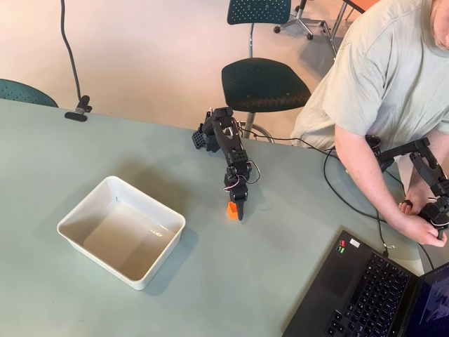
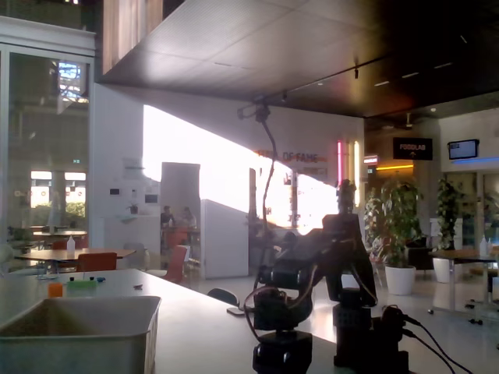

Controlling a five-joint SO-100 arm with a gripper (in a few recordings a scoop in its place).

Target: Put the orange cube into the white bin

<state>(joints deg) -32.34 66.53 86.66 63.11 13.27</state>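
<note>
white bin (image 2: 74, 331) lower left; dark arm (image 2: 312, 304) right of it, backlit

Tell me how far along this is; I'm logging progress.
Done: the gripper has been brought down at the orange cube on the table. In hand: the grasp, though whether the jaws have closed is unclear. Left: lifting the cube, carrying it to the white bin and releasing it inside.

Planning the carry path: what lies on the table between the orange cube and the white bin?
Nothing: in the overhead view, only bare table separates the orange cube from the white bin.
</note>
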